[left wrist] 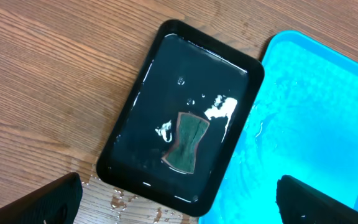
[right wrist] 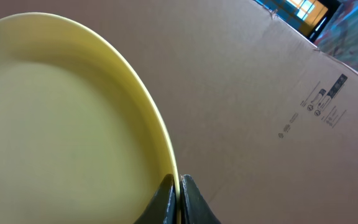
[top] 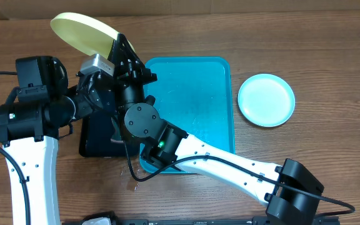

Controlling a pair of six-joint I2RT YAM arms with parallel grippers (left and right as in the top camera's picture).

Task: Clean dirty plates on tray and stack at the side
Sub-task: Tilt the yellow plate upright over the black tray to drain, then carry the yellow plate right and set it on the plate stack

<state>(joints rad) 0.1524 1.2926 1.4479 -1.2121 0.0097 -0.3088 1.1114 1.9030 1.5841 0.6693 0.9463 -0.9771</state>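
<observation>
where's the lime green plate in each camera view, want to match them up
Overhead: the lime-green plate is at the upper left, raised off the table.
Left wrist: not in it.
Right wrist: it fills the left half, its rim curving down to the bottom edge.
Shared landmark: the right gripper, shut on the plate's rim, shows in the overhead and right wrist views.

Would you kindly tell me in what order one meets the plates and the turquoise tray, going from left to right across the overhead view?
green plate → turquoise tray → blue plate
</observation>
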